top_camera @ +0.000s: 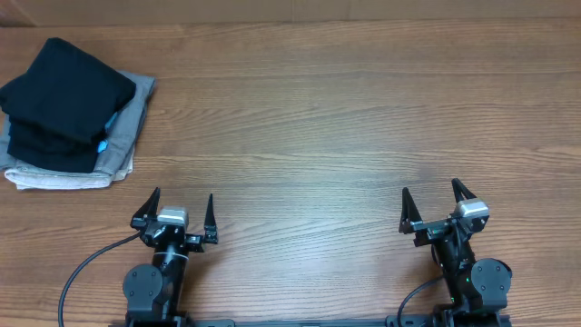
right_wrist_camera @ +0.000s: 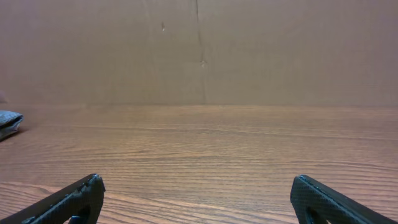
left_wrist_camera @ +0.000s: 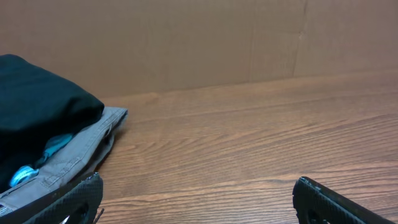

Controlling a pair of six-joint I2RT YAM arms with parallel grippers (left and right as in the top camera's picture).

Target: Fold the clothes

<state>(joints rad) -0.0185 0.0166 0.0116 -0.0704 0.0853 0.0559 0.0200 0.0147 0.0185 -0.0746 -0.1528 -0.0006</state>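
Note:
A stack of folded clothes sits at the far left of the table: a black garment (top_camera: 62, 100) on top, with a bit of light blue showing, over a grey garment (top_camera: 123, 145) and a beige one (top_camera: 54, 178). The left wrist view shows the black garment (left_wrist_camera: 37, 118) and the grey one (left_wrist_camera: 87, 146) at its left. My left gripper (top_camera: 175, 211) (left_wrist_camera: 198, 199) is open and empty near the front edge, right of the stack. My right gripper (top_camera: 432, 206) (right_wrist_camera: 198, 198) is open and empty at the front right.
The wooden table (top_camera: 345, 118) stretches between and beyond the arms. A brown cardboard wall (right_wrist_camera: 199, 50) stands along the far edge. A black cable (top_camera: 86, 268) runs from the left gripper toward the front left.

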